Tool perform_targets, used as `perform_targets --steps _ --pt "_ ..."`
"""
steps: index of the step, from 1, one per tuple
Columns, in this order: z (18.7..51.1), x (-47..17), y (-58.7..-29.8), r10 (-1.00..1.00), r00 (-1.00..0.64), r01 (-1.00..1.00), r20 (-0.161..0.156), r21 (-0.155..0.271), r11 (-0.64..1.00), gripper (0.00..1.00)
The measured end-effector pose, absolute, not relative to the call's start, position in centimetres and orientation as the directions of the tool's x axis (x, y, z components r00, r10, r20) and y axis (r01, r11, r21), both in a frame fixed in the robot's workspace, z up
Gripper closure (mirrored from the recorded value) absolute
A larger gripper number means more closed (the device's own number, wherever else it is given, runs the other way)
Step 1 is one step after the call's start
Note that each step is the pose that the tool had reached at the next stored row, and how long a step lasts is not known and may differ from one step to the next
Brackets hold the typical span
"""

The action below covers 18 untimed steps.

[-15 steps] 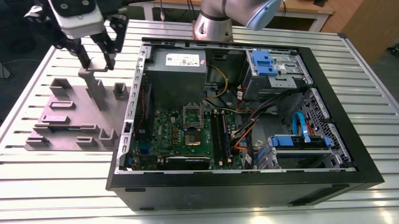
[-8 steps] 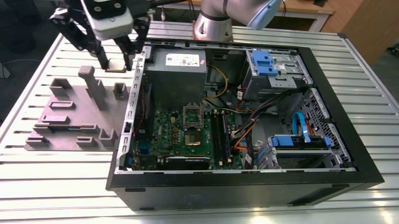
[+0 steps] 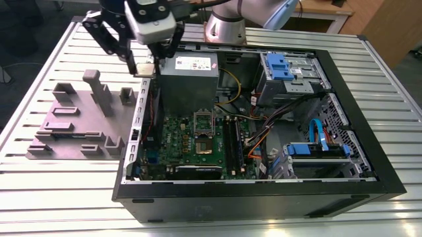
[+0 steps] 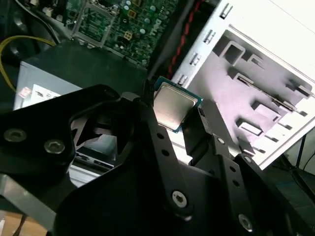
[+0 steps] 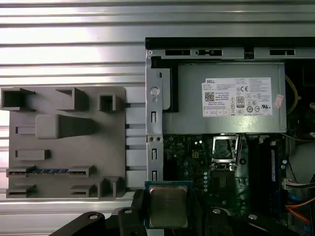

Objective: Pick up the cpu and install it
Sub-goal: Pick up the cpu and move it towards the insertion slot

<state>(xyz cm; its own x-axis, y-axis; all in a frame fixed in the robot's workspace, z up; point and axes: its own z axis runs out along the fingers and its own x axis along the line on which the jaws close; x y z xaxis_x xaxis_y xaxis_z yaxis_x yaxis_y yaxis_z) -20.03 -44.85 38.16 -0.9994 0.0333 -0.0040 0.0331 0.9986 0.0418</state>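
Silver and dull-shiny, the cpu (image 3: pixel 146 69) sits pinched in my hand (image 3: pixel 146 69) in the upper left of the exterior view. The arm (image 3: pixel 231 19) comes in from the top centre of that frame and bends toward the exterior view's left. The hand hangs fingers-down, with its black linkages spread wide above and drawn in at the tips. It is over the left wall of the open computer case (image 3: pixel 264 197), just beside the grey power supply (image 3: pixel 188 74) with the white label. In both wrist views the chip reads clearly as a small flat square with a brushed metal top (image 4: pixel 173 105) and a thin blue-green edge around it (image 5: pixel 168 205). I see no tilt to speak of in the first wrist view. The hand (image 4: pixel 173 110) is clamped on it from two opposite sides, one black finger (image 4: pixel 147 101) against each edge, so the metal face is left bare between them. In the first wrist view the hand (image 5: pixel 167 209) holds it in front of the edge of the green motherboard (image 5: pixel 197 172). The socket (image 5: pixel 225 150) shows apart from it, further into the case. The grey fixture plate (image 3: pixel 72 123) lies on the slatted metal table (image 3: pixel 53 187) at the exterior view's left, near the case, and the chip is off it.
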Motion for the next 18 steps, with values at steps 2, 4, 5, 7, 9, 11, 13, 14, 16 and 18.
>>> perform_targets --steps 2,4,5,7,9,11,13,14,16,18 --pt "38.2 -19.1 -44.9 0.033 -0.999 0.033 -0.004 0.042 0.999 0.53" --pt "38.1 -18.2 -44.9 0.033 -0.999 0.033 -0.004 0.042 0.999 0.53" --pt "38.1 -17.8 -44.9 0.033 -0.999 0.033 -0.004 0.042 0.999 0.53" --pt "38.0 -16.9 -44.9 0.033 -0.999 0.033 -0.004 0.042 0.999 0.53" --pt "37.9 -16.0 -44.9 0.033 -0.999 0.033 -0.004 0.042 0.999 0.53" --pt "37.9 -15.1 -44.9 0.033 -0.999 0.033 -0.004 0.042 0.999 0.53" --pt "37.8 -14.2 -44.9 0.033 -0.999 0.033 -0.004 0.042 0.999 0.53" --pt "37.7 -13.7 -44.9 0.033 -0.999 0.033 -0.004 0.042 0.999 0.53" --pt "37.7 -12.9 -44.9 0.033 -0.999 0.033 -0.004 0.042 0.999 0.53" --pt "37.6 -12.0 -44.9 0.033 -0.999 0.033 -0.004 0.042 0.999 0.53"
